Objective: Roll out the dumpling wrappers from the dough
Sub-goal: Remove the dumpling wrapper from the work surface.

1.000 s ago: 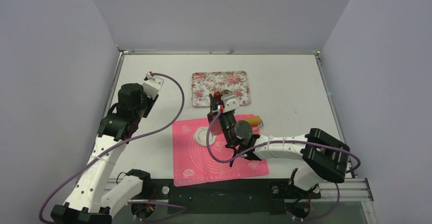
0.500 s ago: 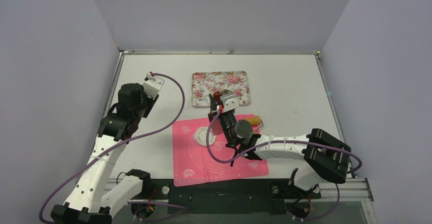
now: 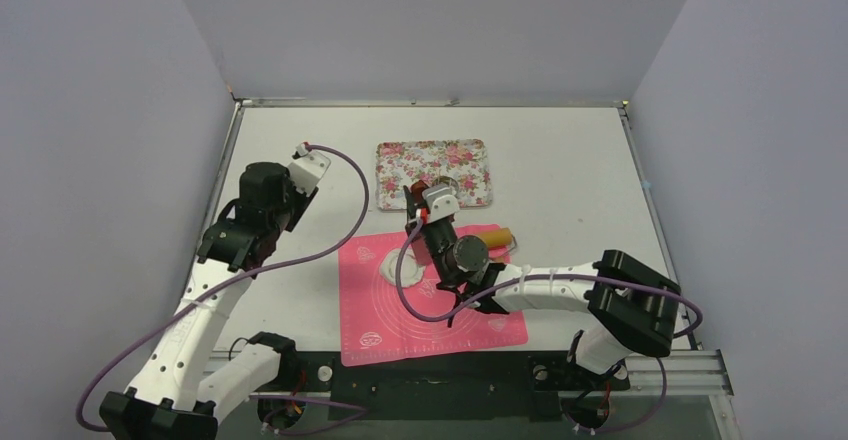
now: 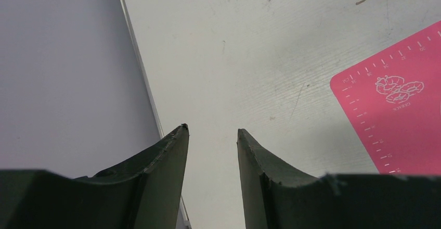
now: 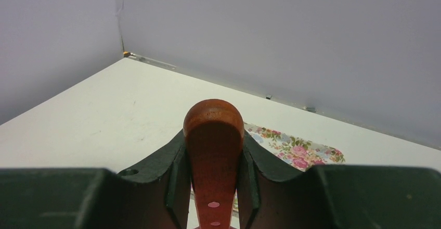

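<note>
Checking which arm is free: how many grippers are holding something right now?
1. The right gripper, over the far side of the pink mat, is shut on a reddish wooden handle. The left gripper hangs open and empty over the table, left of the mat.

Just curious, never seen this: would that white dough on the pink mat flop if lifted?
Probably floppy: the dough lies flattened with an uneven outline on the mat, so it would likely sag. It looks thin, so probably light and easy to tear.
</note>
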Available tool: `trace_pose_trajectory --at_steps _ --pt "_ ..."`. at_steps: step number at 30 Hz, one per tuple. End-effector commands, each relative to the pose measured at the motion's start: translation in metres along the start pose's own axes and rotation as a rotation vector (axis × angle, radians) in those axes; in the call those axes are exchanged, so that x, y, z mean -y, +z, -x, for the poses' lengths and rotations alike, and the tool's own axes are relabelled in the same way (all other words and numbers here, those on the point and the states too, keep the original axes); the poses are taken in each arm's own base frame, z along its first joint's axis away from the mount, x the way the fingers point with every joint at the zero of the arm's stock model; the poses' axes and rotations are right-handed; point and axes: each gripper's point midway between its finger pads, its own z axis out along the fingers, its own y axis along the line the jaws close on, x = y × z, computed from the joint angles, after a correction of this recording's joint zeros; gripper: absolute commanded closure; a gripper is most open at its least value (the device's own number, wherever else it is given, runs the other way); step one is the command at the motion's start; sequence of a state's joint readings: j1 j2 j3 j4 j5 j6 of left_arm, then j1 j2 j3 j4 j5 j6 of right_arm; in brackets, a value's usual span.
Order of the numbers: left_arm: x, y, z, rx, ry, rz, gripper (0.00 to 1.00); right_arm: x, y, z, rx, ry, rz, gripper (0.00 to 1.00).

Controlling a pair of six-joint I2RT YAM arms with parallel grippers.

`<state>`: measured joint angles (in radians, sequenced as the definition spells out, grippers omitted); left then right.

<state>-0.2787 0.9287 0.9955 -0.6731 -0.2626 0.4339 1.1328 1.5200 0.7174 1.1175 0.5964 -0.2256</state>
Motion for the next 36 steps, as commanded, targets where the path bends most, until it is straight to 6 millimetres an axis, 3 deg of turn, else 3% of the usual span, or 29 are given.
trace_pose_trajectory --at_steps 1,6,17,29,32,36 --pt "-0.005 -0.002 0.016 0.034 0.009 0.002 0.62 -0.012 0.012 0.017 0.055 0.084 0.011 1.0" --pt "0.0 0.005 0.005 0.001 0.007 -0.017 0.62 -0.016 0.018 0.015 0.06 0.107 0.019 1.0" --pt "-0.002 0.003 0.009 0.005 -0.007 -0.031 0.62 -0.017 0.008 -0.009 0.005 0.151 0.015 1.0" --pt "0.002 -0.001 0.012 0.024 0.006 -0.04 0.62 -0.03 -0.025 -0.031 -0.099 0.125 0.054 1.0" --pt "0.002 -0.003 0.012 0.025 0.004 -0.041 0.62 -0.03 -0.035 -0.03 -0.101 0.136 0.031 1.0" --pt "0.003 -0.003 0.011 0.025 0.002 -0.044 0.62 -0.029 -0.033 -0.018 -0.073 0.127 0.026 1.0"
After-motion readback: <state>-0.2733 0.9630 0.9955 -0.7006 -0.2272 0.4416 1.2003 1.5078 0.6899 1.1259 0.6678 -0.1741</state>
